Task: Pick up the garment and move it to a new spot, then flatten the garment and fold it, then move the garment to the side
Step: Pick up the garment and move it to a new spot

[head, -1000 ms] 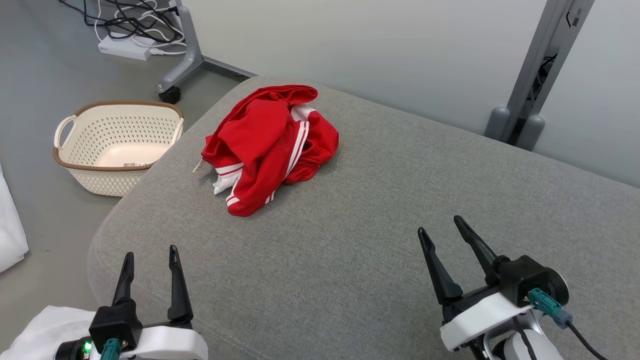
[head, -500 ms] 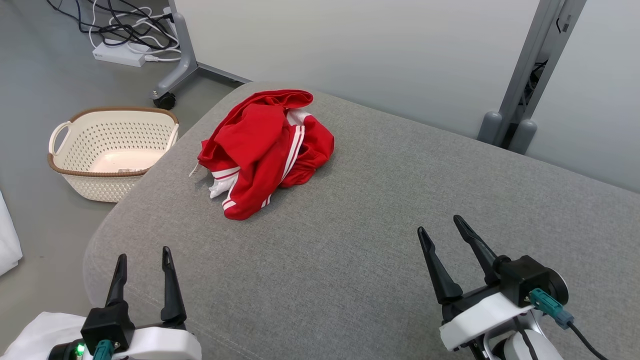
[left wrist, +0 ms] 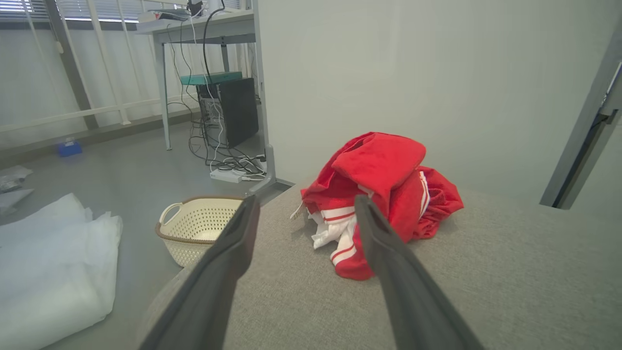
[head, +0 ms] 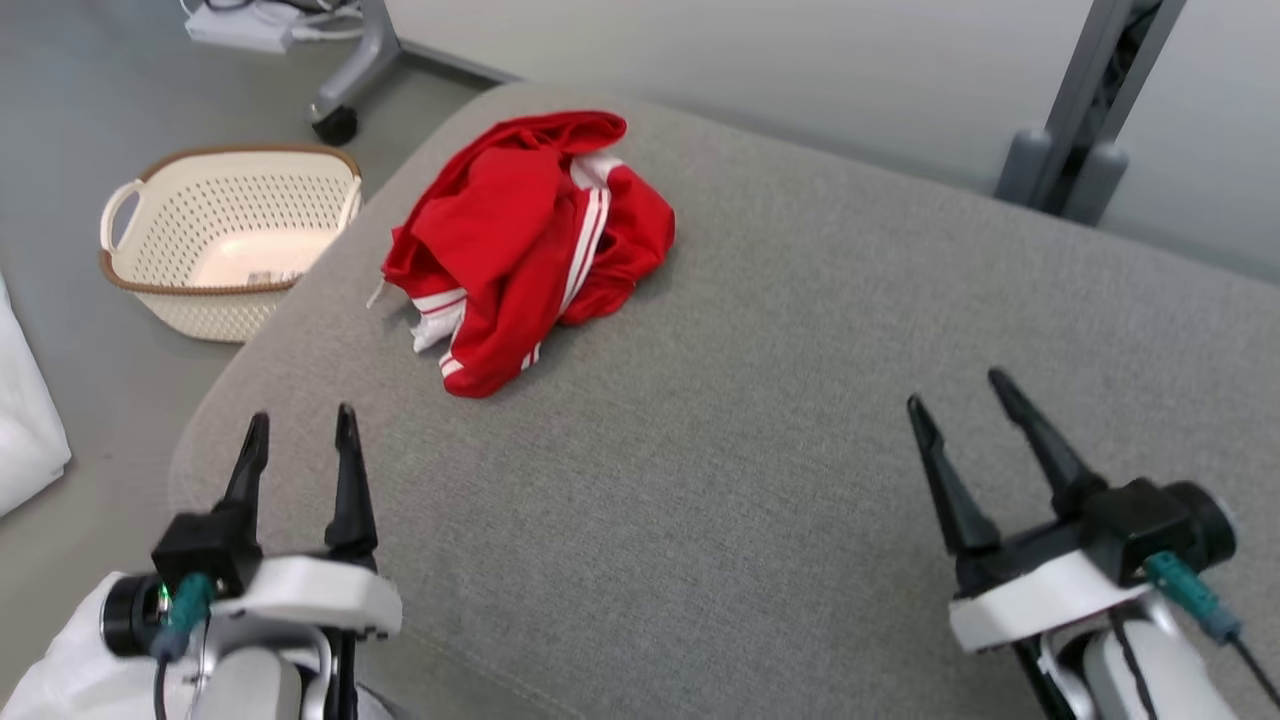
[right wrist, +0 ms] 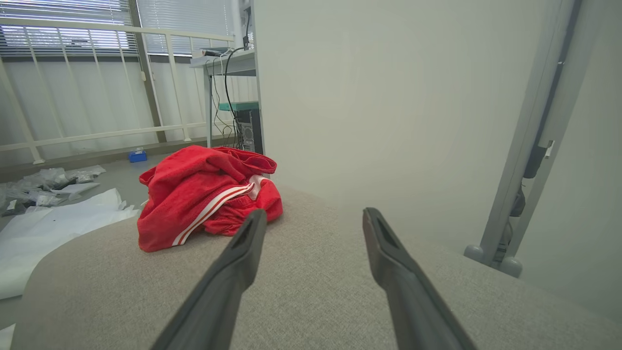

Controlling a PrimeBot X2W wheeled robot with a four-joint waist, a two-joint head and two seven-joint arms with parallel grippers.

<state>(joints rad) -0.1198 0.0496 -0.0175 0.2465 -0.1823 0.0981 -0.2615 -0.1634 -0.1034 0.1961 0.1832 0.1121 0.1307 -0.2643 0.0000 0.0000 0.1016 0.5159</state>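
Red fabric garment with white stripes (head: 530, 245) is seen heaped, unflattened and unfolded, well ahead of the left claw (head: 302, 415) and a little to its inner side, and far ahead and to the left of the right claw (head: 956, 390).

Over the last second the whole head view has shifted, so a tilt of the camera toward the work is judged, not a move of the things. The heap has kept its shape and its place on the grey upholstered cushion (head: 760, 420). Both claws have stayed spread wide with nothing between their fingers, and no cloth is touched. The pick-up is therefore judged not yet begun, with only the approach being set up.

The cushion's rounded left edge is seen just outside the left claw and curves away to the far corner, near which the garment lies. A broad bare stretch of cushion is left between the two claws, ahead of the right claw and to the right of the heap. That stretch is judged the natural new spot and the room for flattening.

Off the left edge, on the floor, a white sheet (head: 25, 440) is seen beside the left claw. Further ahead, a cream perforated plastic basket (head: 200, 320) stands near the garment's corner. A drag toward that side is judged likely to spill cloth over the edge.
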